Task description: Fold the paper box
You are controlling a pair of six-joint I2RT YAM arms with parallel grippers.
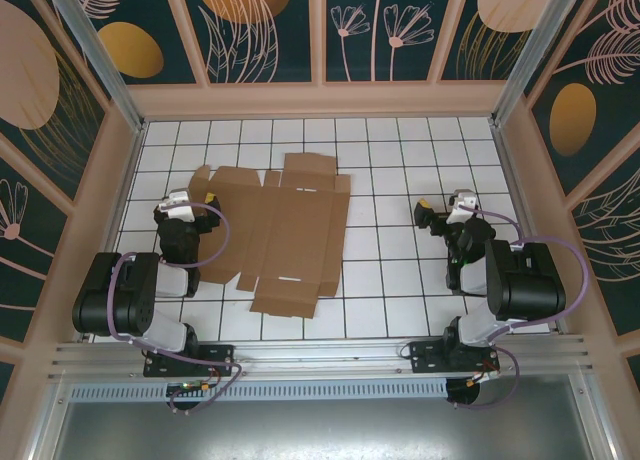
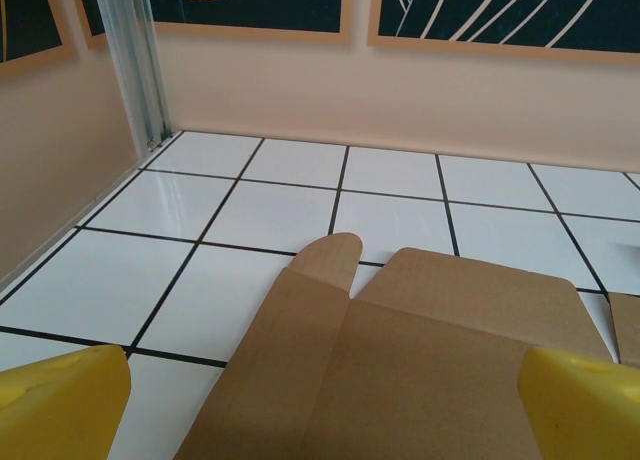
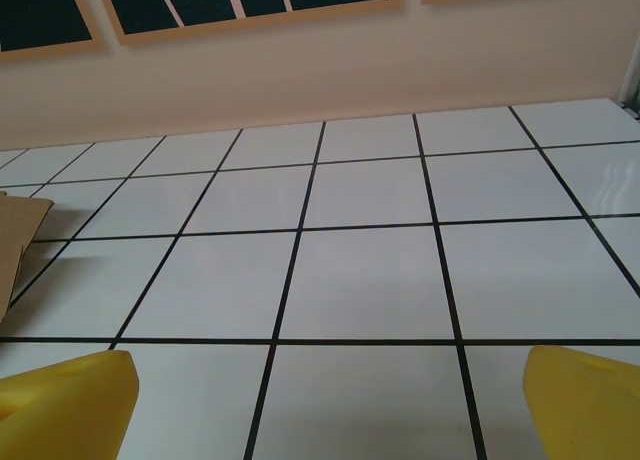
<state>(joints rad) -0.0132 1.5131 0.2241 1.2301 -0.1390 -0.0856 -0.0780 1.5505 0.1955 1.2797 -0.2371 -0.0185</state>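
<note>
The paper box is a flat brown die-cut cardboard sheet with flaps, lying left of centre on the white tiled floor. My left gripper hovers over the sheet's left flaps. In the left wrist view its yellow fingertips stand wide apart, the gripper open above the cardboard and holding nothing. My right gripper sits to the right of the sheet, apart from it. In the right wrist view it is open over bare tile, with a corner of the cardboard at the far left.
The tiled floor is ringed by low beige walls with dark floral panels above. An aluminium post stands in the back left corner. Bare tiles lie between the sheet and the right arm.
</note>
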